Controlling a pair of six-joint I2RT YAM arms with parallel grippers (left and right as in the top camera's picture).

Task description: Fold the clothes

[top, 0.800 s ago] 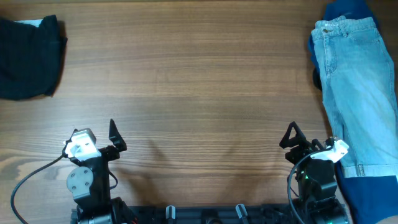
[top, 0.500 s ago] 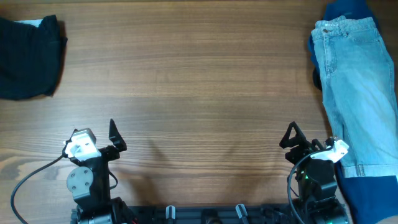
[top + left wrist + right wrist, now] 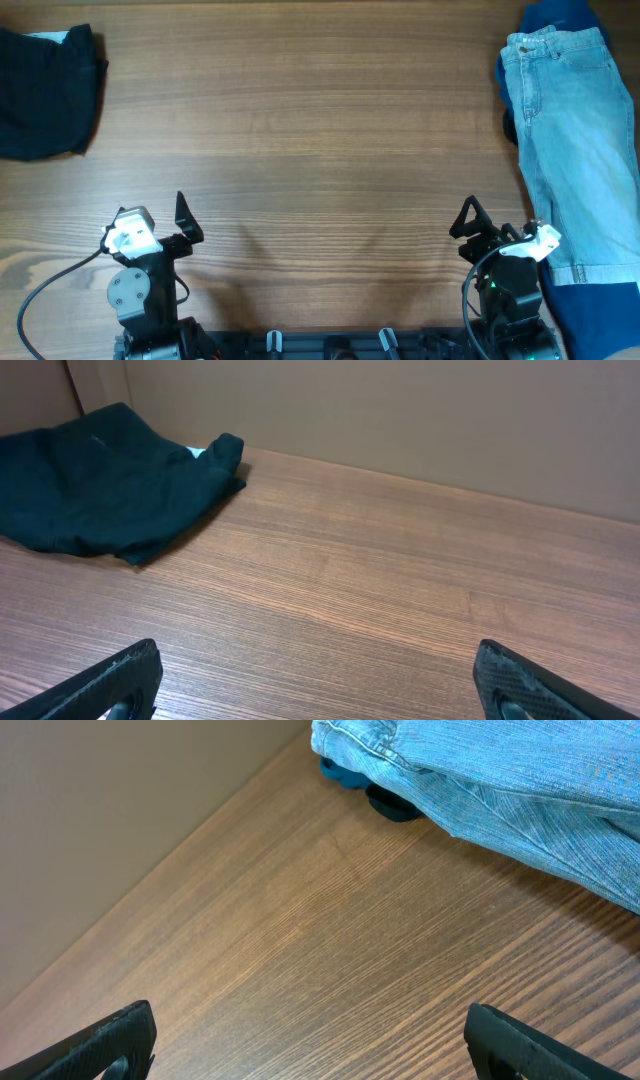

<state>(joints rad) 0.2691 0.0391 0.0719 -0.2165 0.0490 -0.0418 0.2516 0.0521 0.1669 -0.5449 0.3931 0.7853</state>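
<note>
Nothing had moved since the earlier frames; both arms rested at the lower edge of the overhead frame. Each hand, the left hand (image 3: 150,215) and the right hand (image 3: 500,222), was spread wide and held nothing. To begin well, I think the right hand should reach for the waistband and drag the shorts (image 3: 580,150) onto the bare bench (image 3: 320,140). They lay at the right edge, on a dark blue garment (image 3: 590,310): faded light denim, lengthwise, waistband toward the top.

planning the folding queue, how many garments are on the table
3: denim shorts along the right edge, a blue garment under them, a dark garment at the far left corner. More may be hidden underneath.
</note>
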